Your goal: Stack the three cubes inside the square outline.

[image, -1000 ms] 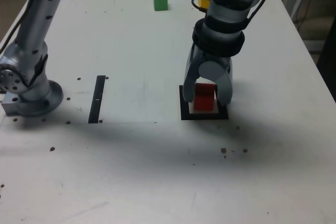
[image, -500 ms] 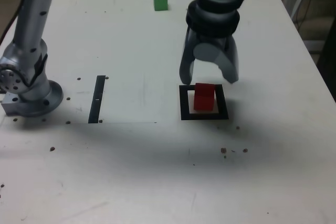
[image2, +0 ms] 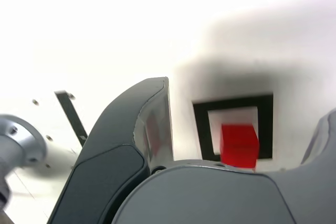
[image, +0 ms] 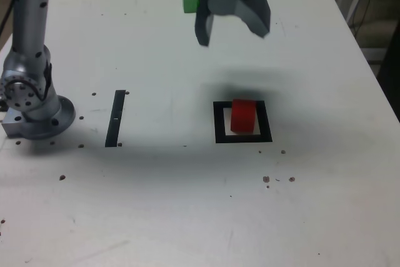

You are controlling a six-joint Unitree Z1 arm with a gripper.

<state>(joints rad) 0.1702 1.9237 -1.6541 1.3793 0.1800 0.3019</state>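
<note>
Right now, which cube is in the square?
The red cube. It sits alone inside the black square outline. The green cube is out at the far edge of the table, beside the open gripper; no yellow one shows.

the arm's base [image: 37,114] sits at the exterior view's left, one link rising straight up from it. the gripper [image: 232,32] hangs high, pointing down, fingers [image: 202,26] spread wide, empty.
</note>
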